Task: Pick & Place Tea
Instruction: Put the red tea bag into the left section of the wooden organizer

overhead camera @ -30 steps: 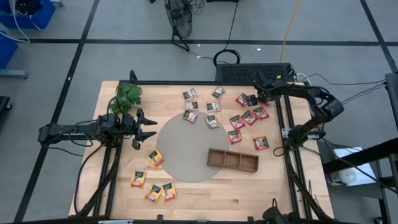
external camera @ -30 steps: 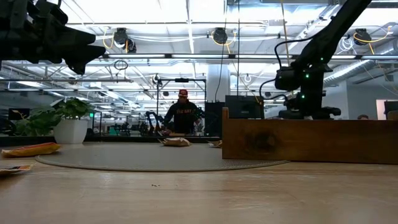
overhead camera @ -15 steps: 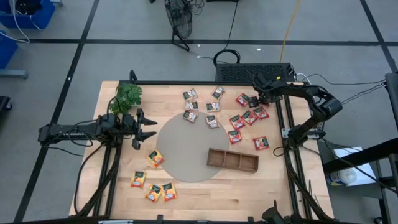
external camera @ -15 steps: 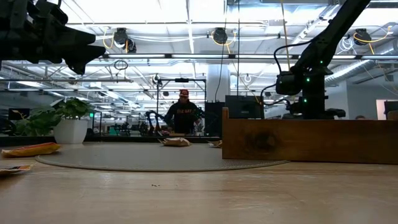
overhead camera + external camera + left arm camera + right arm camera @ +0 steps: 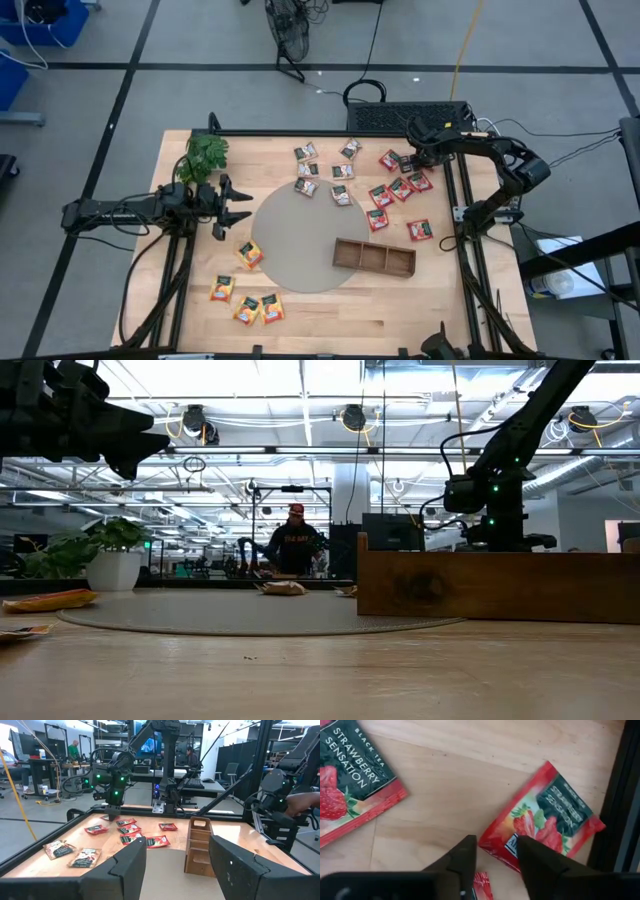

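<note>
Two arms are present at the wooden worktop (image 5: pixel 400 300). The right claw (image 5: pixel 492 857) is down at the far right corner, among the red tea sachets. In the right wrist view its two fingers straddle the lower corner of one red sachet (image 5: pixel 542 822), which lies flat on the wood beside the dark frame rail (image 5: pixel 627 795). The fingers stand at a narrow gap with the sachet's edge between them; a firm grip cannot be confirmed, and the sachet is not lifted. A second red sachet (image 5: pixel 355 780), printed "Strawberry Sensation", lies near, apart from the first.

From above, the red sachets (image 5: pixel 390 192) are scattered at the right far side of the worktop. Grey-white sachets (image 5: pixel 322 170) lie at the far middle, some beyond the round grey mat (image 5: pixel 300 240) and two on its far part. Orange-yellow sachets (image 5: pixel 245 295) lie at the near left. The wooden compartment tray (image 5: pixel 374 257) sits at the mat's right near edge; no sachet is seen in it.

The left claw (image 5: pixel 238 205) waits at the left side beside the green sprig (image 5: pixel 205 155), above the surface, fingers about half open and holding nothing.

A person (image 5: pixel 293 545) is seen in the room beyond.
</note>
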